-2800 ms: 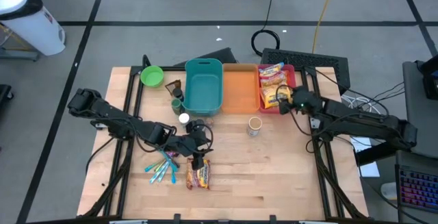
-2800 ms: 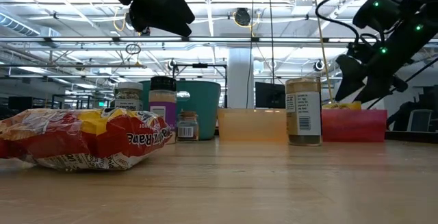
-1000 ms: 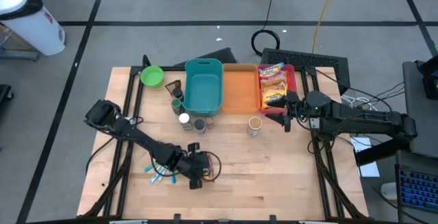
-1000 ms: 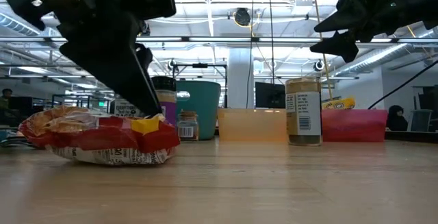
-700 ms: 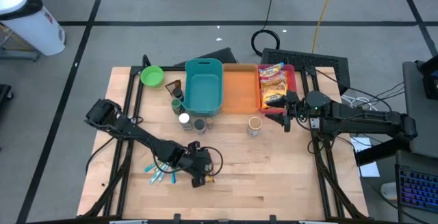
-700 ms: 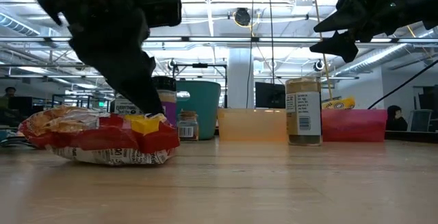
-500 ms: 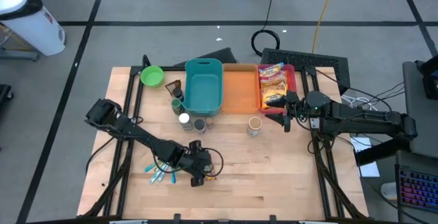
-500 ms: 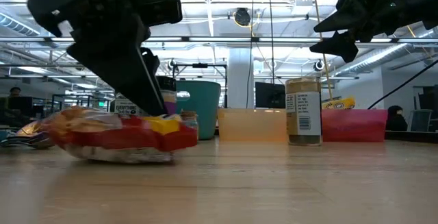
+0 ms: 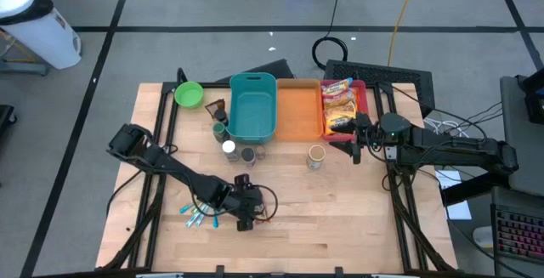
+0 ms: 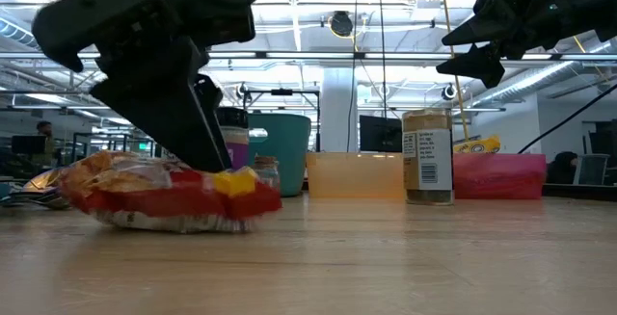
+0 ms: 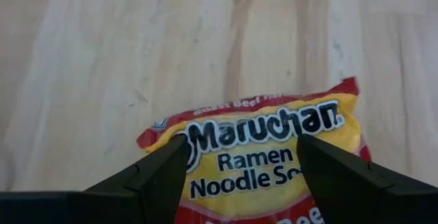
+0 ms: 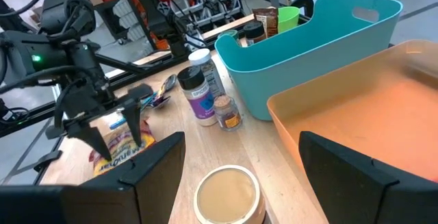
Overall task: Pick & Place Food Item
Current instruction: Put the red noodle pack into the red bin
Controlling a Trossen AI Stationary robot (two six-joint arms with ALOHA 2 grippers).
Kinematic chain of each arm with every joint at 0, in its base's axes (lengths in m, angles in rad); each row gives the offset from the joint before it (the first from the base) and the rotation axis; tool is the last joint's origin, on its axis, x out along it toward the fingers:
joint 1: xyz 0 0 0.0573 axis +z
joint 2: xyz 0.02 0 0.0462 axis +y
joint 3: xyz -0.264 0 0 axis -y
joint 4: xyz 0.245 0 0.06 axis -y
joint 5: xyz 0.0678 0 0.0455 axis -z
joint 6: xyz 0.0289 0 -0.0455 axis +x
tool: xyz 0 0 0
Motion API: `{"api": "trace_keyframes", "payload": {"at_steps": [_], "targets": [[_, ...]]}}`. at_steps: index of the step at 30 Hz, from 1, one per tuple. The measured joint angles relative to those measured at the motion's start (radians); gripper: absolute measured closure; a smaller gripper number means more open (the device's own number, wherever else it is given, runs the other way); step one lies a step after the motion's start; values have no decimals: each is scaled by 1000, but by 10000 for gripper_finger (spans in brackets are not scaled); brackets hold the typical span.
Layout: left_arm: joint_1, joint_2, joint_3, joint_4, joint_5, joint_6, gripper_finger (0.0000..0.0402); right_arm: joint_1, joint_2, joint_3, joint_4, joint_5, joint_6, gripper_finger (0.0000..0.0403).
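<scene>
Straddling ramen packet (image 11: 263, 157) with left gripper (image 11: 241, 172), my fingers spread either side, no pinch yet. Packet flat on table, well apart from teal bin (image 9: 252, 106), near side. Right gripper (image 9: 350, 144) spread, beside jar (image 9: 316, 156), farther off.

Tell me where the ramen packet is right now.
The ramen packet lies on the table's front-left part, under the left tool, just right of the spoons.

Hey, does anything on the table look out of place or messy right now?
One ramen pack lies alone on the bare wood under the left gripper, while the other packs sit in the red bin. Some spoons lie scattered loose beside it. Nothing looks spilled or damaged.
</scene>
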Motion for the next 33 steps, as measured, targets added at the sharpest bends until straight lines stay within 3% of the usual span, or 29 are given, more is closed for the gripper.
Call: {"api": "trace_keyframes", "payload": {"at_steps": [10, 14, 27, 33], "targets": [[3, 17, 1, 10, 5, -23, 131, 0, 6, -1, 16, 0, -3, 124], [3, 17, 1, 12, 34, -28, 179, 0, 6, -1, 17, 0, -3, 124], [4, 5, -2, 15, 61, -42, 388, 0, 6, -1, 17, 0, -3, 124], [8, -76, -5, 60, 50, -18, 390, 0, 6, -1, 32, 0, -3, 124]]}}
